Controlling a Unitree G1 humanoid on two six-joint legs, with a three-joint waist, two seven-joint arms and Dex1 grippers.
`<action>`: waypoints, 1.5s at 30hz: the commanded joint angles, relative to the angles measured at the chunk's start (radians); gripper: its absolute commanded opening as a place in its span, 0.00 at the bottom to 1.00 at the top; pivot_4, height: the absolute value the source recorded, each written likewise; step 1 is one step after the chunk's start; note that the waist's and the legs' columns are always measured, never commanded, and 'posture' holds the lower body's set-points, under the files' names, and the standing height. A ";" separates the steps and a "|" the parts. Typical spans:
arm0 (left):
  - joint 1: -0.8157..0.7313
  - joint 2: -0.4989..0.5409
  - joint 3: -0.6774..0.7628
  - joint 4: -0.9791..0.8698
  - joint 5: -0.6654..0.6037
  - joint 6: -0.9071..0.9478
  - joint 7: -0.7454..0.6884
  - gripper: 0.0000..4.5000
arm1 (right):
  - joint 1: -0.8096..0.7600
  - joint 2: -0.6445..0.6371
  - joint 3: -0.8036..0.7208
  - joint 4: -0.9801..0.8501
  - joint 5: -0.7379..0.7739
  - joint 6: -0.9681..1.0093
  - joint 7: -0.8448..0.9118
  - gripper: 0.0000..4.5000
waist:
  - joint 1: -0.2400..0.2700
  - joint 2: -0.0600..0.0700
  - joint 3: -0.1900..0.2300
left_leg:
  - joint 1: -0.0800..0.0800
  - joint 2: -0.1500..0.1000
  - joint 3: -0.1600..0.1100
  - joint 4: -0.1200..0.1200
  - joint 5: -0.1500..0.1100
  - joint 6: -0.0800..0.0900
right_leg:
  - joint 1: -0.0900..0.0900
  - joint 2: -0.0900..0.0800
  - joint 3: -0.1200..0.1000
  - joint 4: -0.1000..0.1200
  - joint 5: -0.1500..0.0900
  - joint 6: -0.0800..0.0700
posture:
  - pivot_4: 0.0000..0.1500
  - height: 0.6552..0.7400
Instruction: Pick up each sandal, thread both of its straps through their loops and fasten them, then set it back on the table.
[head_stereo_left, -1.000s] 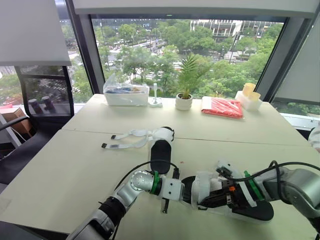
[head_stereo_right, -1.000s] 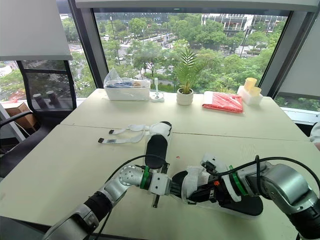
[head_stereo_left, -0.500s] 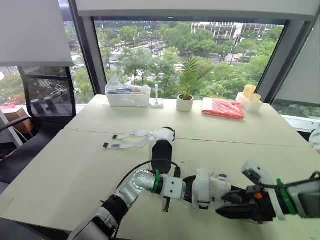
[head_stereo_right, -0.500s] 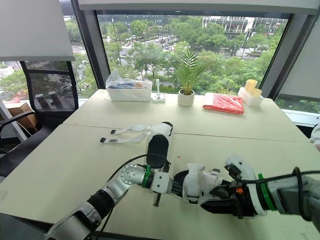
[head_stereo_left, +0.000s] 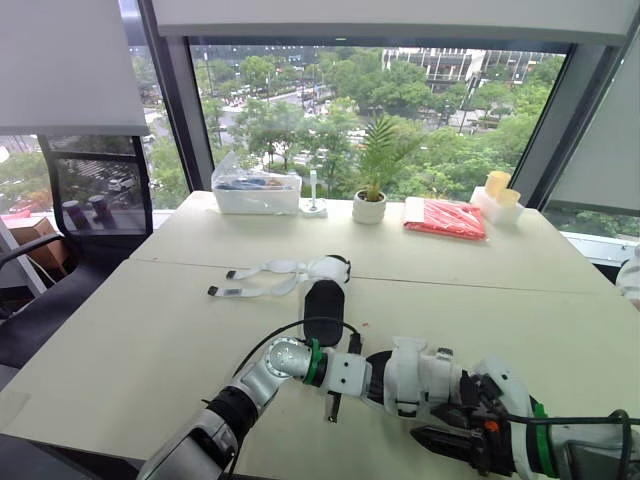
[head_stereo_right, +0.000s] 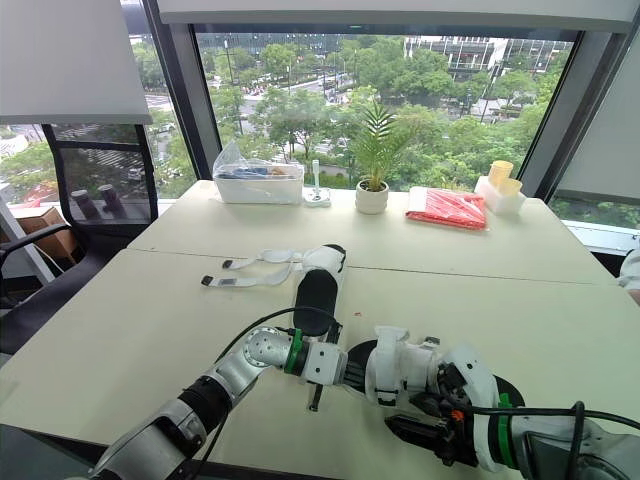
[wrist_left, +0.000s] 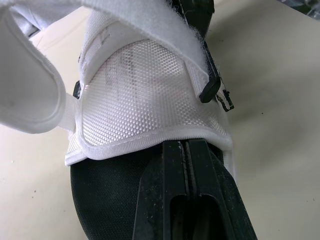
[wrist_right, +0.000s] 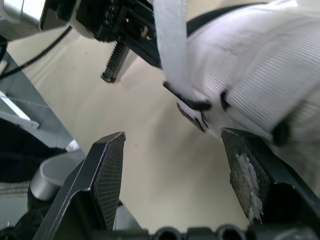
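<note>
The two head cameras looked forward and down over the table (head_stereo_left: 150, 330) toward the window (head_stereo_left: 400, 110) — one scene, seen from slightly offset spots. Each wrist camera sat very close to the near sandal (wrist_left: 145, 95), facing its white mesh upper — the part both wrist views shared.

The pale cream table (head_stereo_left: 130, 340) carries a black-soled sandal with loose white straps (head_stereo_left: 322, 295) at its middle and a black-soled sandal with a white mesh upper (head_stereo_left: 412, 372) nearer. Along the window edge lie a clear plastic box (head_stereo_left: 253, 190), a small palm in a white pot (head_stereo_left: 368, 203) and a flat red packet (head_stereo_left: 444, 216).
</note>
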 joint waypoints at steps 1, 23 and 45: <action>0.049 0.018 -0.075 0.108 0.110 0.041 -0.034 0.00 | -0.025 0.017 0.017 -0.021 0.008 -0.043 -0.021 0.73 | 0.000 0.000 0.000 | 0.000 0.000 0.000 0.000 0.000 0.000 | 0.000 0.000 0.000 0.000 0.000 0.000 | 1.00 0.97; 0.082 0.030 -0.076 0.071 0.107 0.049 -0.039 0.00 | -0.101 0.034 0.109 0.103 0.087 0.011 -0.081 0.61 | -0.001 0.000 0.000 | 0.000 0.000 -0.001 0.000 0.000 0.000 | 0.000 0.000 0.000 0.000 -0.001 -0.002 | 1.00 0.97; 0.093 0.033 -0.086 0.053 0.112 0.058 -0.057 0.00 | 0.029 -0.095 0.143 0.069 0.275 0.173 0.022 0.01 | -0.002 0.000 0.000 | -0.002 0.000 -0.001 -0.001 -0.001 0.002 | 0.000 -0.001 0.000 -0.001 -0.002 -0.002 | 1.00 0.97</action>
